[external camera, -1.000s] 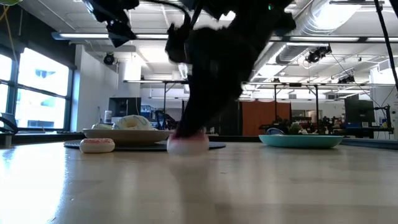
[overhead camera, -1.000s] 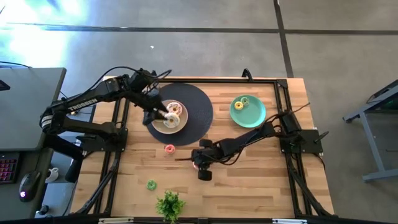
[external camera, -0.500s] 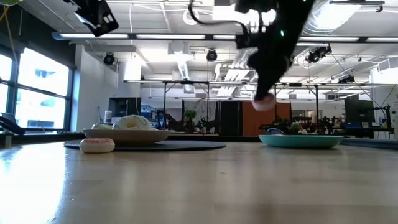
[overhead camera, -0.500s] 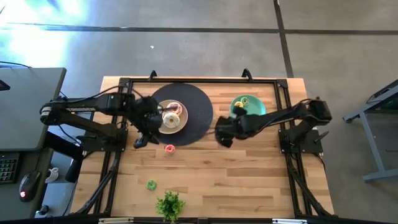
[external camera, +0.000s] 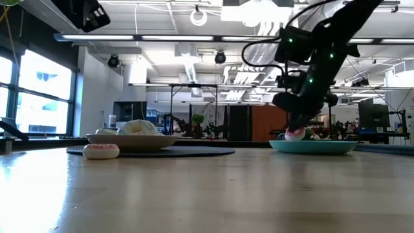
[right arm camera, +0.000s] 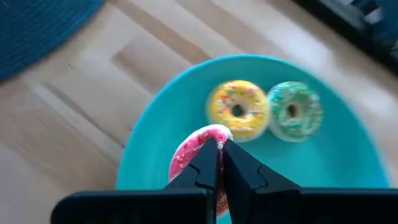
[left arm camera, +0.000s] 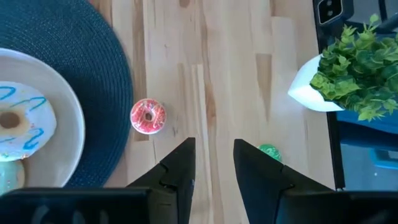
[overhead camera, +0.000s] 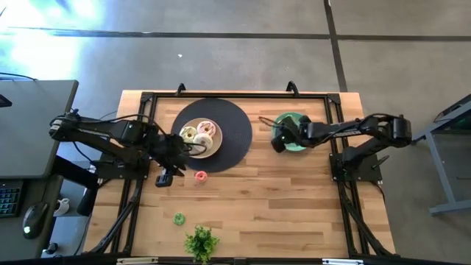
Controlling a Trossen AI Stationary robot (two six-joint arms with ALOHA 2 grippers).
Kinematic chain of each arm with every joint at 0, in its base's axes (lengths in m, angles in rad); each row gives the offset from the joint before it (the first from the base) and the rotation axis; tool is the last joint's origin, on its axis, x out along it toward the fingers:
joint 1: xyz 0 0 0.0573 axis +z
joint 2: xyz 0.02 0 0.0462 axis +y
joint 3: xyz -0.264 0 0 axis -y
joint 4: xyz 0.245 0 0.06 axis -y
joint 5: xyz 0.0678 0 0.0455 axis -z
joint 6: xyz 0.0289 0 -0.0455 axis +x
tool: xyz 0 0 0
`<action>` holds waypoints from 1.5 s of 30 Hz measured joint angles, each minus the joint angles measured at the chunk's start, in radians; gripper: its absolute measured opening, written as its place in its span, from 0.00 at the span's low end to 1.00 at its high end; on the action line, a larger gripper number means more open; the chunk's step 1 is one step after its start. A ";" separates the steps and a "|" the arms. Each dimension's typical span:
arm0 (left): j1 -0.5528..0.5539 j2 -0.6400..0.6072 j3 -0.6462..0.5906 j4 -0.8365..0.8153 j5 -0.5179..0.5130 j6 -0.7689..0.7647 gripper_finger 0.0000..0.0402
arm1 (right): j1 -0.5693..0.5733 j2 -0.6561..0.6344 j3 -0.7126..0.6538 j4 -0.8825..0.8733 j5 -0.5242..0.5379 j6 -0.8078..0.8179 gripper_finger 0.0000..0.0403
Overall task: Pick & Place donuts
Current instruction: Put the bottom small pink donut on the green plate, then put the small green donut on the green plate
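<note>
My right gripper (overhead camera: 278, 140) is over the teal plate (overhead camera: 302, 125), shut on a small pink donut (right arm camera: 189, 155). A small yellow donut (right arm camera: 239, 109) and a small green donut (right arm camera: 293, 111) lie flat on that plate (right arm camera: 149, 143). My left gripper (overhead camera: 165, 175) is open and empty above the wood. It is near the mat's edge, left of a small pink donut (left arm camera: 147, 116) that lies flat on the table. Another small green donut (left arm camera: 269, 151) lies nearer the plant. The beige plate (overhead camera: 213, 151) holds the white, pink and green iced donuts. My right gripper pinches the small pink donut's ring (right arm camera: 208, 134) between its two fingers, on the side toward the yellow donut. The fingers come from above, slanting down. The donut stands tilted on edge under the fingertips, low over the teal plate (external camera: 323, 147). Whether it touches the plate I cannot tell.
The beige plate sits on a dark round mat (overhead camera: 235, 121) at the far left. A leafy plant in a white pot (overhead camera: 200, 241) stands at the near edge. Bare wood lies between the two plates and in the table's middle.
My right gripper has carried the small pink donut from the table's middle up and toward the far right, then down over the teal plate. My left gripper has drawn back from over the beige plate toward the near-left, off the mat.
</note>
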 joint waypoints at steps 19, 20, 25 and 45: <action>-0.094 0.000 -0.012 -0.026 -0.003 -0.076 0.26 | -0.052 -0.009 -0.154 0.399 -0.097 -0.189 0.23; -0.108 0.000 -0.017 -0.026 -0.010 -0.082 0.26 | -0.052 -0.009 -0.140 0.399 -0.099 -0.201 0.25; -0.195 0.000 -0.052 -0.024 -0.078 -0.149 0.26 | -0.052 -0.010 -0.062 0.386 -0.128 -0.245 0.34; -0.499 0.000 -0.455 0.473 -0.087 -0.402 0.26 | 0.149 -0.010 0.201 0.393 -0.248 -0.264 0.40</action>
